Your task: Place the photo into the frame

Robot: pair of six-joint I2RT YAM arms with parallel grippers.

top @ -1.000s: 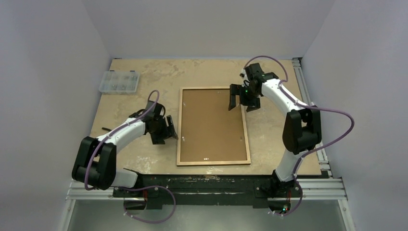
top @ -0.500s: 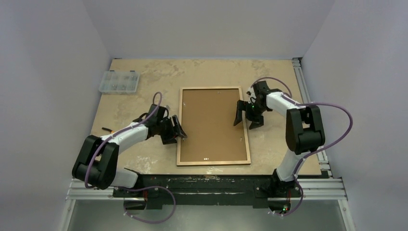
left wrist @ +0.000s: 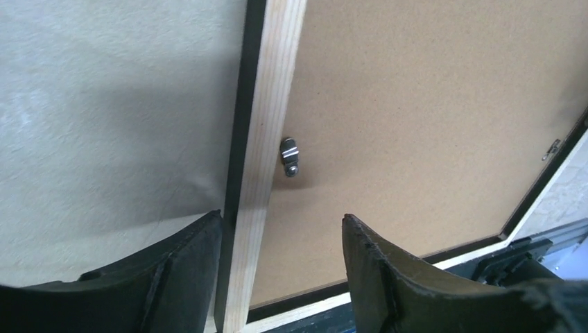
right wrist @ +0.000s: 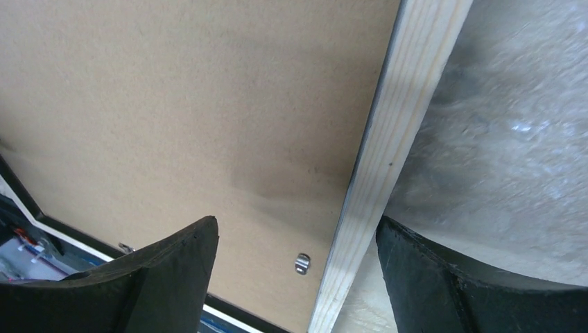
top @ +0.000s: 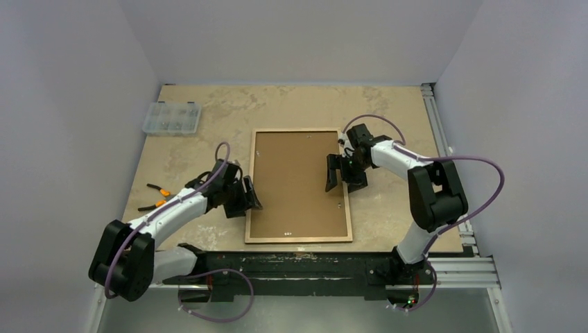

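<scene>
The frame (top: 298,240) lies face down mid-table, its tan wood back up, with the brown backing board (top: 295,184) in it. The photo is hidden. My left gripper (top: 248,196) is open and straddles the frame's left rail (left wrist: 267,139); one finger is outside the rail and one is over the board (left wrist: 416,125). My right gripper (top: 343,173) is open and straddles the right rail (right wrist: 395,125) in the same way. Small metal clips (left wrist: 290,157) (right wrist: 301,263) sit on the board next to each rail. In the wrist views the left gripper (left wrist: 281,217) and right gripper (right wrist: 297,220) hold nothing.
A clear plastic parts box (top: 171,116) stands at the far left. Orange-handled pliers (top: 154,197) lie left of the left arm. A metal rail (top: 444,139) runs along the table's right edge. Walls enclose the table on three sides.
The frame has slid a little to the left. My right gripper came down from the frame's upper right to its right rail. My left gripper closed in on the left rail.
</scene>
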